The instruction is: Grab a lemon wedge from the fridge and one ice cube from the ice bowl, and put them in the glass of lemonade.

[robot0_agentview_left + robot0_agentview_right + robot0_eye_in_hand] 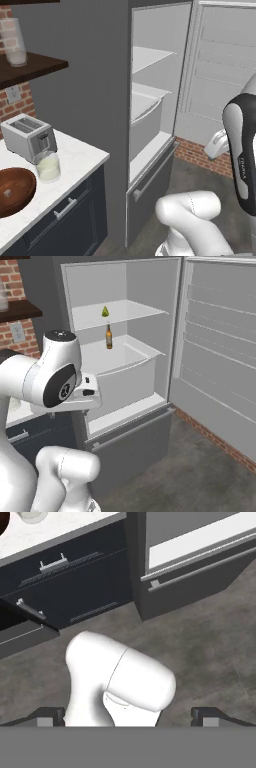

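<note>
1. The tall dark grey fridge (125, 356) with its pale grey shelved inside fills the middle of the right base view. Its door (220, 356) stands swung wide at the right of the frame.
2. The white marble counter (75, 165) over dark blue cabinets sits at the lower left of the left base view, well apart from the fridge shelves.
3. The wide, shallow, dark reddish-brown wooden ice bowl (20, 197) lies at the left edge of that view. A small silver toaster (27, 136) stands behind it.
4. The short clear glass of lemonade (48, 166) stands just beside the toaster and near the bowl. It looks fragile and easy to tip.
5. A brown bottle (108, 337) stands on the middle fridge shelf, just below the wedge.
6. The tiny yellow-green lemon wedge (105, 311) rests on the upper fridge shelf, in the upper middle of the right base view. It is likely light, soft and slippery, so a gentle pinch across its flat sides seems best.
7. The tiny pale translucent ice cube (7, 192) lies inside the bowl. It is probably hard and slick and needs a square grip on opposite faces.
8. The robot's two-finger gripper (128, 716) points down at the floor, its dark fingertips (50, 717) spread fully wide, holding nothing.
</note>
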